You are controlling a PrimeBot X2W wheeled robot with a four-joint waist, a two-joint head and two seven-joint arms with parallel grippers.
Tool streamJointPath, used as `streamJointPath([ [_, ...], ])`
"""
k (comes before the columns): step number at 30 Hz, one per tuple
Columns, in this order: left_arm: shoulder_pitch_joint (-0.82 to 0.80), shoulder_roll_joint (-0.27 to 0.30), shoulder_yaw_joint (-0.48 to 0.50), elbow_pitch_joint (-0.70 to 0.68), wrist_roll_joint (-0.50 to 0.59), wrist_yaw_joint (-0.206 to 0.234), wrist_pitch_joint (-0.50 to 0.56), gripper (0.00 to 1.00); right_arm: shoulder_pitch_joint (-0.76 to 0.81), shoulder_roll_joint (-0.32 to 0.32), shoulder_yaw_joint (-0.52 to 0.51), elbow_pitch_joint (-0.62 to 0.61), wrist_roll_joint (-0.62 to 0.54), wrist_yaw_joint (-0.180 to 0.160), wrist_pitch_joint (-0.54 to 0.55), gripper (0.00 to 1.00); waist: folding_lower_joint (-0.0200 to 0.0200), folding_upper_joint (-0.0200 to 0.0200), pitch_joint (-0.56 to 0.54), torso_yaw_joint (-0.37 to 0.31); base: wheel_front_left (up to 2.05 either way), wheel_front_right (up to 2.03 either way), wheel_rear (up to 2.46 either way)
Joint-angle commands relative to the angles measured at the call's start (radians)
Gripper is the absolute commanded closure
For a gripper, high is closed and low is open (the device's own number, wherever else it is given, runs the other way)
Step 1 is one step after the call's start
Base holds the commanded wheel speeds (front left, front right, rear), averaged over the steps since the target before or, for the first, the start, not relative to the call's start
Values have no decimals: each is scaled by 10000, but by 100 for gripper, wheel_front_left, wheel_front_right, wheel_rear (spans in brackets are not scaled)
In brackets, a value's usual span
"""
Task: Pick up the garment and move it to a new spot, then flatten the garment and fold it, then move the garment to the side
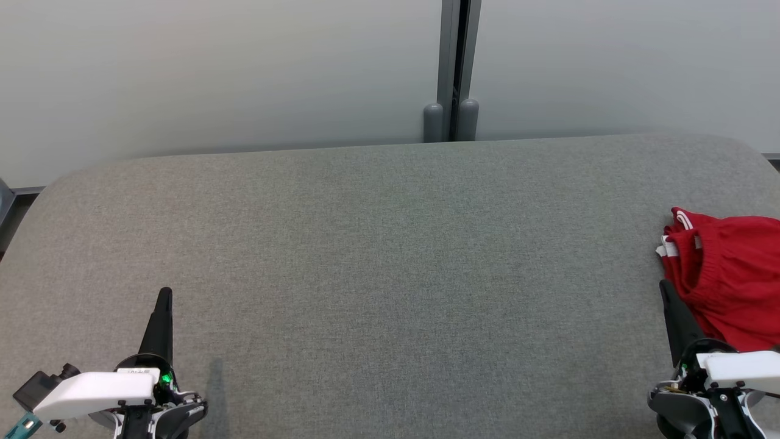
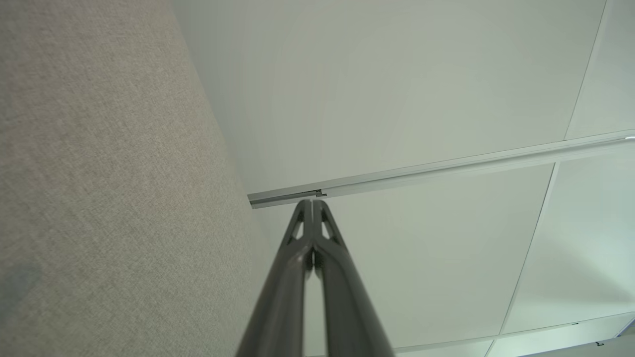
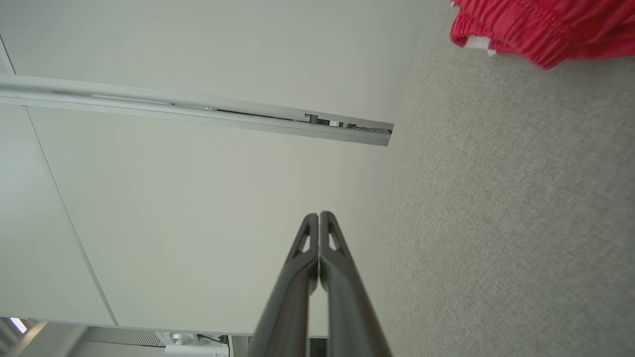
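The garment is red cloth with white trim, folded in a bundle at the right edge of the grey upholstered surface; its gathered hem also shows at the top right of the right wrist view. My right gripper is shut and holds nothing, its dark fingers just left of the bundle's near side. At the lower left my left gripper is shut and holds nothing, far from the garment. In each wrist view the two fingers press together, tips pointing toward the wall.
A pale panelled wall rises behind the surface, with a grey vertical post at its middle. The surface has rounded far corners. Broad grey fabric stretches between my two grippers.
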State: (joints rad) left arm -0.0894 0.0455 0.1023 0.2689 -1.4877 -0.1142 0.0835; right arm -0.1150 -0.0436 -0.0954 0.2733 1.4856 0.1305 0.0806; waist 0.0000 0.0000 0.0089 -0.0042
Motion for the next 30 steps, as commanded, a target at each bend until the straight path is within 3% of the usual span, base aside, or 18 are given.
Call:
streamJointPath([
  [1,-217,63,63,-104,-199,-75,44,100,38,-95,-77,-103,212,4,86,100,0,0,-4,3,0,0,0],
  [17,-278,75,143,-275,-1273,-200,329,100,112,-111,-207,-326,1323,4,376,100,0,0,-56,41,0,0,0],
  [30,-254,72,141,-263,-1263,-196,339,100,113,-110,-206,-325,1286,4,370,100,0,0,-58,43,0,0,0],
])
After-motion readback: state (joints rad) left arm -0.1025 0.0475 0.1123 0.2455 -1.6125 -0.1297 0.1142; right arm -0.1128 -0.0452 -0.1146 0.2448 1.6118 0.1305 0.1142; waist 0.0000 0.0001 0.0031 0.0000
